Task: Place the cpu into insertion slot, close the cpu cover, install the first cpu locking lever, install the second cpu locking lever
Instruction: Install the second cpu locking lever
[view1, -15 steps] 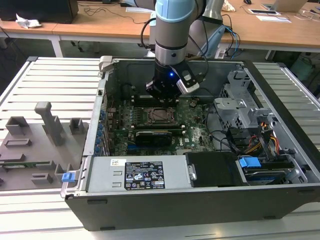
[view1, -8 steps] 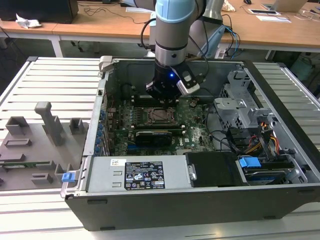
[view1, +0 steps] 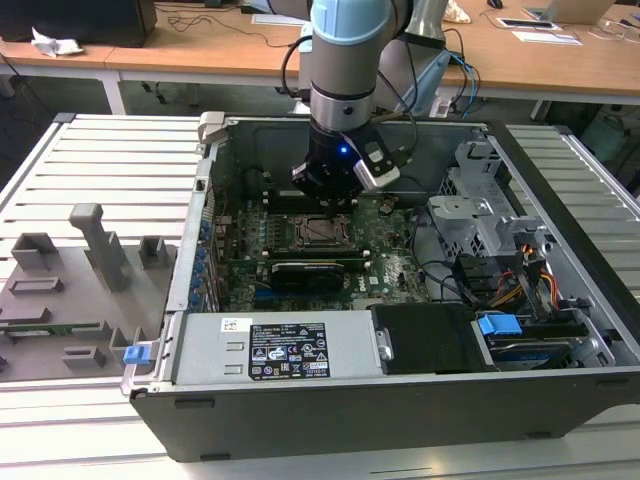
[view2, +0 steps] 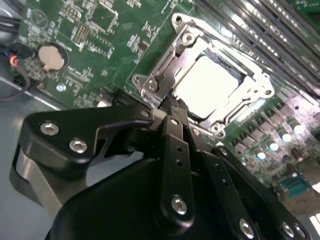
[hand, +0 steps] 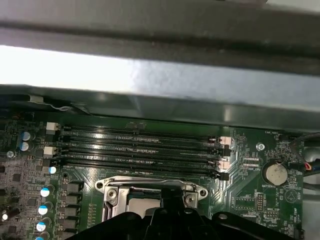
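Black claw (view2: 172, 107) shut, at cpu cover (view2: 165, 70)

Pale blue and silver arm (view1: 345, 50), black gripper (view2: 172, 107) with silver screws, blue light, black cables.

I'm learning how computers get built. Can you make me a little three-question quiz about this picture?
1. True or false: the cpu sits inside its socket, with the cpu cover around it.
2. What round silver thing lies on the green board?
3. The gripper is nearest to: A) the socket B) the blue clip

Key:
1. True
2. A coin battery
3. A
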